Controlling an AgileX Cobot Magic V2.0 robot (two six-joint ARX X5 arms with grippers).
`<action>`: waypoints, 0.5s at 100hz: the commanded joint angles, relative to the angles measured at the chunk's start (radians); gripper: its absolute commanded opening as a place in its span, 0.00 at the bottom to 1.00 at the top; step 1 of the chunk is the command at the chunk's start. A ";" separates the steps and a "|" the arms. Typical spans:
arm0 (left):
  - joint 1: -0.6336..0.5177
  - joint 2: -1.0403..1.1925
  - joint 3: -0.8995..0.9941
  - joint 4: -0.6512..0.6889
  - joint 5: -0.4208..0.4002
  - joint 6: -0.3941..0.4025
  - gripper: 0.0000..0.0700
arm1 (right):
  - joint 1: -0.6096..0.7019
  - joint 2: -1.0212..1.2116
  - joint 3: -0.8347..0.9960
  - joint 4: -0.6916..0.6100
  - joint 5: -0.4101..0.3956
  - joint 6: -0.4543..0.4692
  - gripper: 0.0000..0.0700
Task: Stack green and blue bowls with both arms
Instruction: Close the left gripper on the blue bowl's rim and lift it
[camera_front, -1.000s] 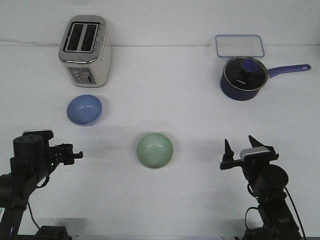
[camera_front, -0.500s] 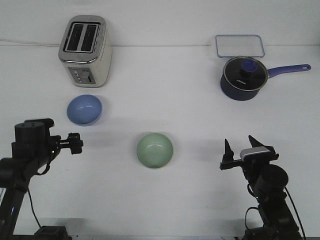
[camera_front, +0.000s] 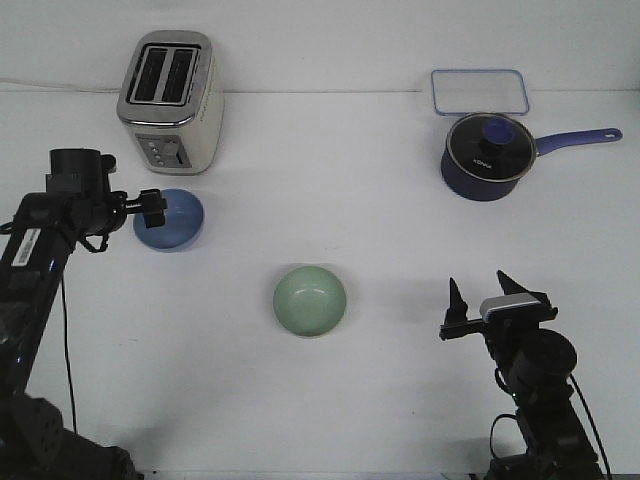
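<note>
My left claw (camera_front: 153, 206) hovers at the blue bowl (camera_front: 172, 222)'s near rim; I can't tell its opening. The bowl looks light, stiff and smooth, so I'd pinch the rim.

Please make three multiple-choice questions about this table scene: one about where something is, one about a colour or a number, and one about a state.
1. Where is the green bowl?
A. near the middle of the table
B. inside the toaster
C. on the saucepan lid

2. How many slots does the toaster have on top?
A. one
B. two
C. four

3. What is the state of the right gripper?
A. shut on the blue bowl
B. open and holding nothing
C. shut on the saucepan handle

Answers:
1. A: the green bowl sits alone between the two arms.
2. B: two dark slots lie side by side on top.
3. B: its fingers stand apart with only bare table between them, far from the blue bowl and the saucepan.
</note>
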 joint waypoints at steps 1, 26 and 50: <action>0.010 0.063 0.041 -0.005 0.000 0.027 0.79 | 0.002 0.003 0.000 0.011 0.001 0.010 0.81; 0.043 0.221 0.078 0.010 0.000 0.043 0.79 | 0.001 0.003 0.000 0.010 0.001 0.010 0.81; 0.064 0.299 0.078 0.038 0.000 0.043 0.78 | 0.002 0.003 0.000 0.011 0.001 0.010 0.81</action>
